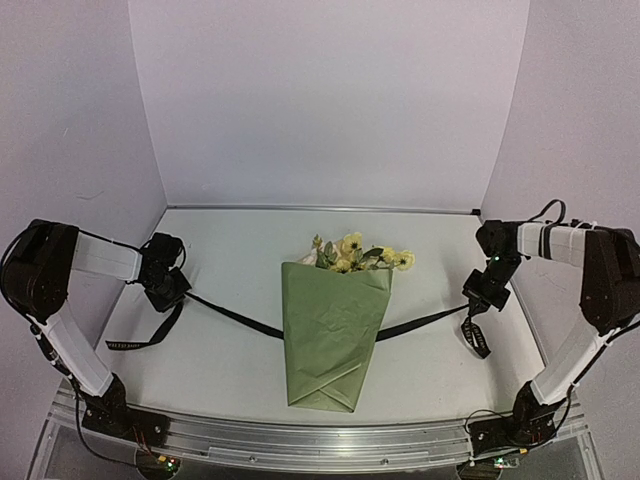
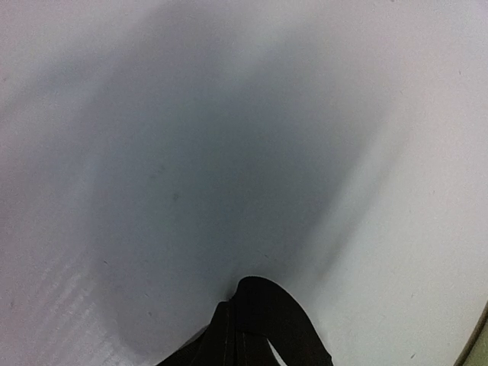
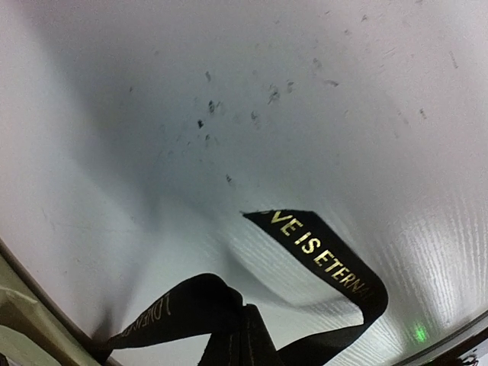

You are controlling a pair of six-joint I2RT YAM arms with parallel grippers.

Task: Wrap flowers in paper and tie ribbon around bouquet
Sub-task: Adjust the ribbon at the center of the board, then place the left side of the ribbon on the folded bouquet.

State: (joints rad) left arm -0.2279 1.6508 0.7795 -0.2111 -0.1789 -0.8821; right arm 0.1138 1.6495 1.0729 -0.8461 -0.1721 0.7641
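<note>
Left gripper [image 1: 166, 288] and right gripper [image 1: 486, 293] both pinched on the ribbon [image 1: 228, 314], one per side. It passes under the bouquet [image 1: 335, 335] lying between my arms, flowers [image 1: 355, 253] at the far end. Likely ready to cross and tie.

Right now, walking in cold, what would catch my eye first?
A green paper cone lies dead centre, yellow flowers poking from its far, wide end. A black ribbon with gold lettering runs under it, stretched between the left fingers and the right fingers, each pinched shut on it.
</note>
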